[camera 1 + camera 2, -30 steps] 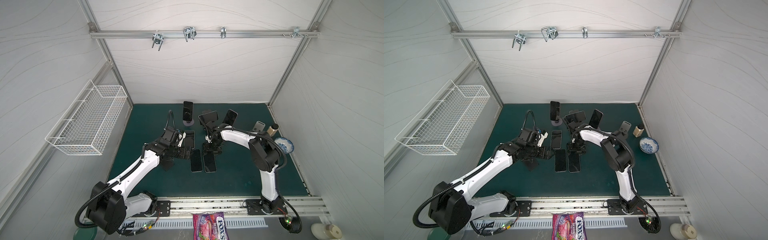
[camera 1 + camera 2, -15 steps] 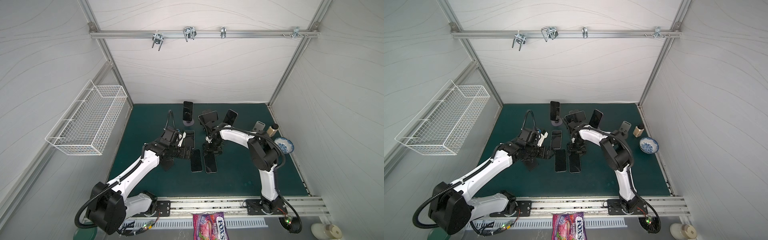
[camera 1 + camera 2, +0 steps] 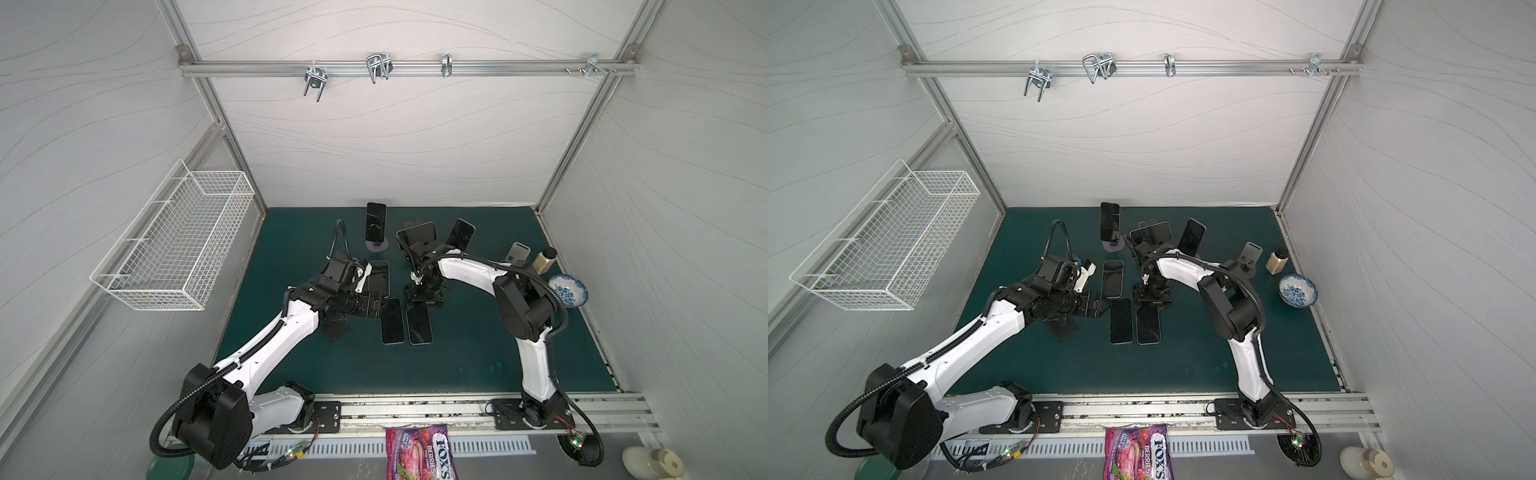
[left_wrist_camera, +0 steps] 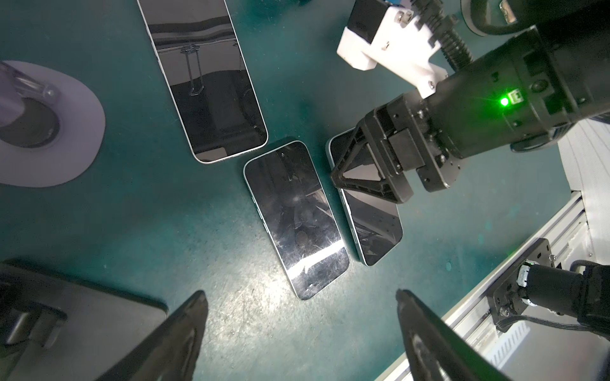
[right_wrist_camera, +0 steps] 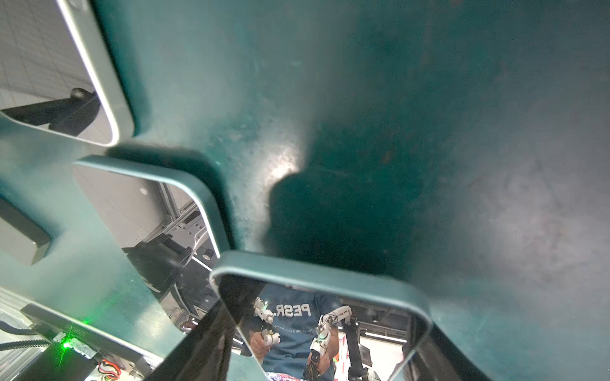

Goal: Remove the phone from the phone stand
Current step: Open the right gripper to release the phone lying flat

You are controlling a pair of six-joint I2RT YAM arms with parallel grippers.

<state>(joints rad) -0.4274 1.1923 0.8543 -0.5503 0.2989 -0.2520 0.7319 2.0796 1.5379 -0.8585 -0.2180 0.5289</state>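
A dark-screened phone (image 3: 419, 328) (image 5: 330, 297) lies flat on the green mat. My right gripper (image 3: 420, 300) (image 5: 323, 323) is down over its far end, with a finger against each long edge, shut on it. Two other phones (image 3: 392, 321) (image 3: 379, 277) lie flat just to its left. My left gripper (image 3: 374, 309) (image 4: 300, 293) hovers open by the middle phone (image 4: 297, 217), nothing between its fingers. At the back, phones stand on stands: an upright one (image 3: 376, 220) on a round purple base (image 4: 66, 132), a sideways one (image 3: 417, 235) and a tilted one (image 3: 460, 233).
A silver stand (image 3: 518, 252), a small bottle (image 3: 544, 259) and a blue-patterned bowl (image 3: 567, 290) sit at the mat's right edge. A dark stand (image 3: 334, 326) lies under my left arm. A wire basket (image 3: 174, 241) hangs on the left wall. A candy bag (image 3: 419, 453) lies beyond the front rail.
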